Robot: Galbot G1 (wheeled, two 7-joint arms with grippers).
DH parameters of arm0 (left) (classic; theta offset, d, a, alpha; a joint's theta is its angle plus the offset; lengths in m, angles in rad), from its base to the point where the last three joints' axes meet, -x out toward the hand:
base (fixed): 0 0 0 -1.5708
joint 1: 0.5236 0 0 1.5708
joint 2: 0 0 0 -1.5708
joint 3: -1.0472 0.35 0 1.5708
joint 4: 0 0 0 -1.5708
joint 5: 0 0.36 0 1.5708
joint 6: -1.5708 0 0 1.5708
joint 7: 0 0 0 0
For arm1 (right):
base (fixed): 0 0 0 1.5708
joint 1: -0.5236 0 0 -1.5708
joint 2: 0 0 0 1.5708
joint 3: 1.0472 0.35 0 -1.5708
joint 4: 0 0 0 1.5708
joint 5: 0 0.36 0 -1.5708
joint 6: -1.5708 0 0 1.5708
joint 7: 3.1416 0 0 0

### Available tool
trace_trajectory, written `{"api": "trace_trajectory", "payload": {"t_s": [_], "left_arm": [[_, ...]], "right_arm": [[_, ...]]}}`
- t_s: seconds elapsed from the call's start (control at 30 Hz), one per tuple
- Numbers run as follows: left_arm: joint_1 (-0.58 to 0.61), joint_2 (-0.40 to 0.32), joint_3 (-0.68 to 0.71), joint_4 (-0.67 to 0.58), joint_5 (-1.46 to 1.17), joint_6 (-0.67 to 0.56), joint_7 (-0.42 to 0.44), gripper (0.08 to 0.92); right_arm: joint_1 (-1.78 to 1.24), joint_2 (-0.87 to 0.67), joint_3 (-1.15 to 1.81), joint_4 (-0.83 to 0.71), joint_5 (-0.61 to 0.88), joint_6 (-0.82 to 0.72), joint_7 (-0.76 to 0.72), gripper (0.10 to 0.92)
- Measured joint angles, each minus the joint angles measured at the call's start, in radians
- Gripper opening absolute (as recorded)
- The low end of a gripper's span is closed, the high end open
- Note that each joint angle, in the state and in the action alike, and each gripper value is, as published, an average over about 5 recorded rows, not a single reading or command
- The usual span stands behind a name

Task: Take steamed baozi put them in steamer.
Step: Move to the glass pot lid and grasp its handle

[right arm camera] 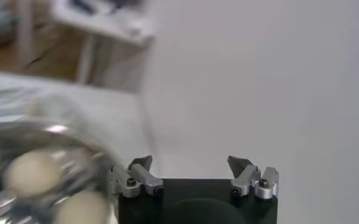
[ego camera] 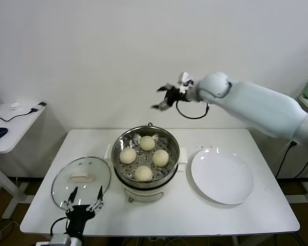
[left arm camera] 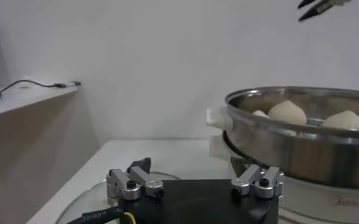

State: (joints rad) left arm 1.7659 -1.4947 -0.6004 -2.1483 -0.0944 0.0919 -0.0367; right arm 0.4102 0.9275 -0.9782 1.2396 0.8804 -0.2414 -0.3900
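Observation:
Several steamed baozi (ego camera: 147, 143) lie on the perforated tray inside the steamer (ego camera: 121, 141), a shiny steel pot on a white base at the table's middle. Three of them show over the steamer's rim (left arm camera: 301, 131) in the left wrist view (left arm camera: 287, 112), and two, blurred, in the right wrist view (right arm camera: 30, 171). My right gripper (ego camera: 161, 98) is open and empty, raised high above and behind the steamer. It shows at the upper edge of the left wrist view (left arm camera: 313, 7). My left gripper (ego camera: 83, 199) is open and empty, low at the table's front left, by the glass lid.
A round glass lid (ego camera: 61, 183) lies flat on the table left of the steamer. A flat white plate (ego camera: 222, 176), bare, lies to its right. A small side table (ego camera: 10, 128) with a mouse and cables stands at the far left. A white wall is behind.

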Motion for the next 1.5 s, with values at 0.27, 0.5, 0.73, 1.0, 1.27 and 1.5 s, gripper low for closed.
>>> {"api": "trace_trajectory", "payload": {"t_s": [0.27,0.5,0.73,1.0,1.27,1.5], "left_arm": [[-0.032,0.01,-0.028,-0.019,-0.036,0.016,0.042,0.823],[-0.069,0.017,-0.042,-0.009,-0.048,0.005,0.068,0.823],[-0.074,0.032,-0.044,0.015,-0.009,-0.062,0.074,0.823],[-0.082,0.04,-0.065,0.048,0.116,-0.184,0.026,0.823],[-0.088,0.046,-0.089,0.11,0.402,-0.24,-0.092,0.823],[-0.094,0.094,-0.1,0.209,0.752,-0.234,-0.211,0.823]], "right_arm": [[-0.348,-0.16,0.389,0.107,-0.066,0.025,0.185,0.823],[-0.746,-0.207,0.766,0.199,-0.162,0.092,0.239,0.823],[-1.133,-0.142,1.101,0.255,-0.26,0.197,0.249,0.823],[-1.458,-0.008,1.34,0.268,-0.346,0.361,0.244,0.823],[-1.648,0.116,1.443,0.277,-0.43,0.505,0.259,0.823],[-1.757,0.17,1.452,0.3,-0.469,0.545,0.316,0.823]]}}
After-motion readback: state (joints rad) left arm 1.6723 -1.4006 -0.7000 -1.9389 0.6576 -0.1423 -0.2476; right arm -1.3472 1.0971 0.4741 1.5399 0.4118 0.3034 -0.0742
